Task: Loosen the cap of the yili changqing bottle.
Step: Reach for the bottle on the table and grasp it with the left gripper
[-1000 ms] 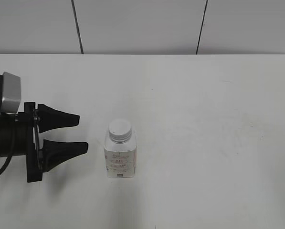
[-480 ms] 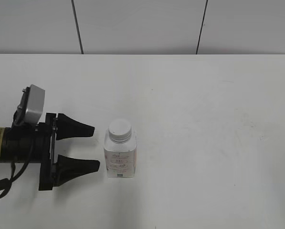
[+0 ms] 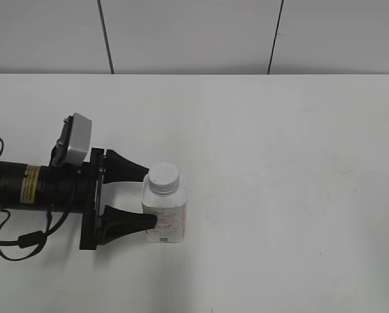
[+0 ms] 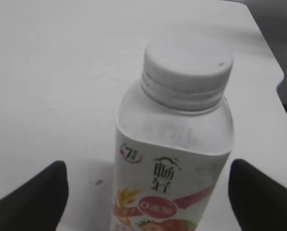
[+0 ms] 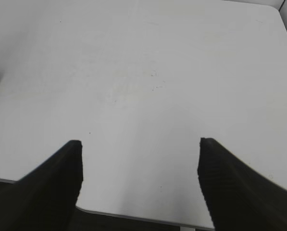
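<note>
Advancing from the left, the left gripper (image 3: 150, 199) now straddles the capped bottle (image 3: 164, 218) with fingers wide; the right gripper (image 5: 139, 166) gapes over bare table (image 5: 143, 72).

A broad white tabletop (image 3: 285, 195) fills most of the room from where I stand, matte and faintly scuffed, with a few tiny dark specks scattered across it. Behind its far edge rises a pale grey wall (image 3: 187, 36), made of flat panels; two thin dark seams (image 3: 105, 36) run down it, slightly slanted, one to the left and one to the right. The light is soft and even, leaving only weak shadows. Seen from the right wrist, the tabletop's near edge and rounded corner give way to darkness below.
</note>
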Available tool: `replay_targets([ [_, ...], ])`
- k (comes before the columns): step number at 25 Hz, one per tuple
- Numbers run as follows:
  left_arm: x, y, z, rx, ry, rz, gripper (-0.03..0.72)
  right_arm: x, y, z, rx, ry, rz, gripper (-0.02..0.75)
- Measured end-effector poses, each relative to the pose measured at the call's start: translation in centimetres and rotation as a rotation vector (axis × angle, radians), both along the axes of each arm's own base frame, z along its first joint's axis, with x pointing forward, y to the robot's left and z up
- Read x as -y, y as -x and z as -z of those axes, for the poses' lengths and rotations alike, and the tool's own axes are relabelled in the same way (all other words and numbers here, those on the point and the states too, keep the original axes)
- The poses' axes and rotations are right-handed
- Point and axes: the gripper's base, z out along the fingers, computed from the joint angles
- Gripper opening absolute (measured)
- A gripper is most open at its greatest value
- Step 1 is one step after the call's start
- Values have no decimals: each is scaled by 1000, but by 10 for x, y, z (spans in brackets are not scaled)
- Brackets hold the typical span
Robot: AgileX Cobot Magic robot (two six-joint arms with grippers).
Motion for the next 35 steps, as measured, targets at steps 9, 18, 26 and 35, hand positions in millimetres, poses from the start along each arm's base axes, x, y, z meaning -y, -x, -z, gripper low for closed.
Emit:
replay_targets([
  [9,8,-3,9,-14,11,41,582,0,0,0,0,0,0,587],
  [18,8,-1,9,-12,8,65,413,0,0,0,0,0,0,587],
  [26,8,-1,10,-11,5,66,377,0,0,0,0,0,0,587],
  [35,8,-1,10,-11,5,67,377,0,0,0,0,1,1,587],
])
